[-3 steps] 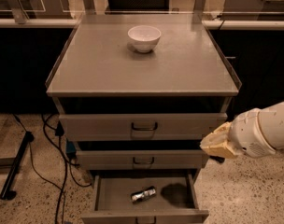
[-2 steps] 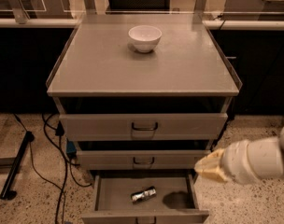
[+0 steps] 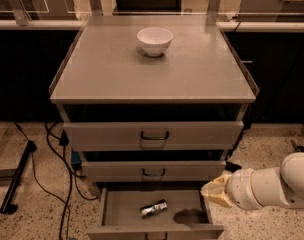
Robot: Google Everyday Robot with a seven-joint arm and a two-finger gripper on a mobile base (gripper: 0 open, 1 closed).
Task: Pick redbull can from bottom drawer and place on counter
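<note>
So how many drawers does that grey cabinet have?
3. The top drawer sits just under the counter, the middle drawer is below it, and the bottom drawer is pulled open, holding the redbull can. The end effector is beside its right edge. None seem hidden.

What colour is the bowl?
White bowl, camera view; gripper beside the bottom drawer.

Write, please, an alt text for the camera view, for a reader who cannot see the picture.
A redbull can lies on its side in the open bottom drawer of a grey three-drawer cabinet, and the robot's gripper hangs at the drawer's right edge, apart from the can. A white bowl stands on the counter above.
</note>
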